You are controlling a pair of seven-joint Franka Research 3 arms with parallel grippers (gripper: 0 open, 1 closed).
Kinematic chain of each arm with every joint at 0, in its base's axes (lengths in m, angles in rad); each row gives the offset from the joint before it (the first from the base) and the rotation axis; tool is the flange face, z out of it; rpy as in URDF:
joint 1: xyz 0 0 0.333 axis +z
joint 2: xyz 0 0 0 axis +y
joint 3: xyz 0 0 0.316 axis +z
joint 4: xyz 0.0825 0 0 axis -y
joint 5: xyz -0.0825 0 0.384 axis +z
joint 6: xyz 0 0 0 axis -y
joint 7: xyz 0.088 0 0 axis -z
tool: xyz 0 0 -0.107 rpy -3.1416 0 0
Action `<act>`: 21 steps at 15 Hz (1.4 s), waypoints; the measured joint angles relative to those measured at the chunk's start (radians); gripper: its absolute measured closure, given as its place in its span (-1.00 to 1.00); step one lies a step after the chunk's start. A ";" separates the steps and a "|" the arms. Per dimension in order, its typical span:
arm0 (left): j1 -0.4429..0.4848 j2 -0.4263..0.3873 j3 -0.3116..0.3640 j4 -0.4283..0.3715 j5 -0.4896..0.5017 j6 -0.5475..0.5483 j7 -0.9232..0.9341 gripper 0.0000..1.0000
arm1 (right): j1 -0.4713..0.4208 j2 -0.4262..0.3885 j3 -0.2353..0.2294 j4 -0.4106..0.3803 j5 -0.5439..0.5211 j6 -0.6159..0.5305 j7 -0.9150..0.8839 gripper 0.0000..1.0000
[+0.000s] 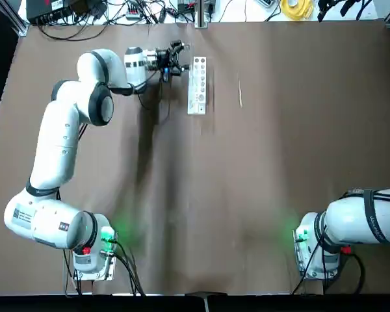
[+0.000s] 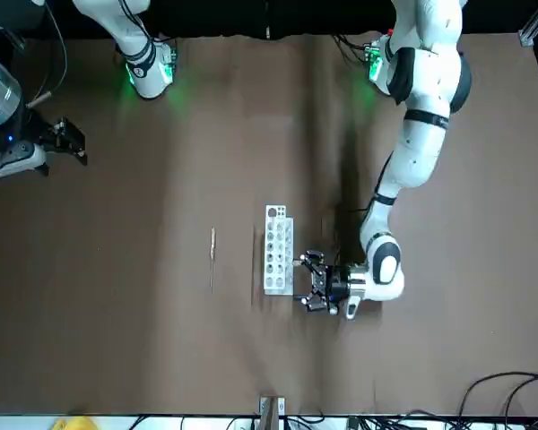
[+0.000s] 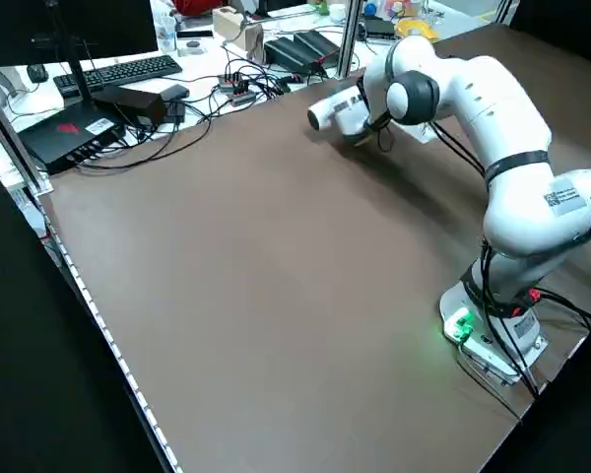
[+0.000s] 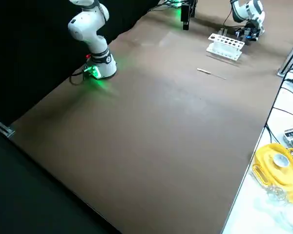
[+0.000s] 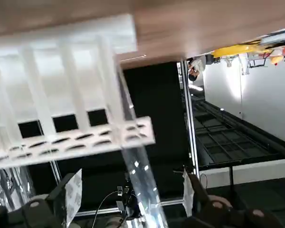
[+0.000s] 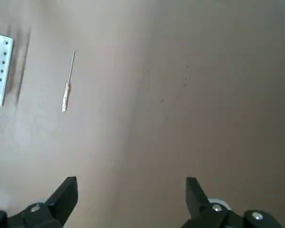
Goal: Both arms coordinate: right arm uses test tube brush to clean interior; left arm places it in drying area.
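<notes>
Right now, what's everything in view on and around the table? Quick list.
rack: 1, white, far side of table.
test tube: 1, clear, between the left claw's fingers at the rack.
test tube brush: 1, pale, flat on table, on the rack's right.
table: 1, brown.
cables and electronics: several, dark, beyond the table.
left claw: 1, dark, beside the rack.
right claw: 1, dark, open, raised over bare table.

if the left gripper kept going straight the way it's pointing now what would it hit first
Most likely the white rack. The left gripper lies level at the table's far end, pointing sideways at the rack's far end, with a clear tube between its fingers.
</notes>
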 joint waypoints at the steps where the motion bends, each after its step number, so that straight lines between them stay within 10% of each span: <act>1: 0.005 -0.024 0.013 0.009 0.038 -0.001 -0.020 -1.00 | 0.000 0.000 0.000 0.000 0.000 0.000 0.000 -1.00; 7: 0.076 -0.280 0.024 0.020 0.507 -0.033 -0.159 -1.00 | 0.002 0.000 0.000 0.000 0.000 0.000 0.000 -1.00; 12: 0.174 -0.508 0.024 0.020 1.184 -0.239 -0.031 -1.00 | 0.001 0.000 -0.003 -0.002 0.001 0.000 0.001 -1.00; 17: 0.174 -0.773 0.023 -0.051 1.518 -0.336 0.180 -1.00 | 0.000 0.000 -0.005 -0.003 0.001 -0.005 0.038 -1.00; 21: 0.173 -1.045 0.023 -0.279 1.653 -0.224 0.341 -1.00 | -0.001 0.000 -0.006 -0.003 0.001 -0.008 0.057 -1.00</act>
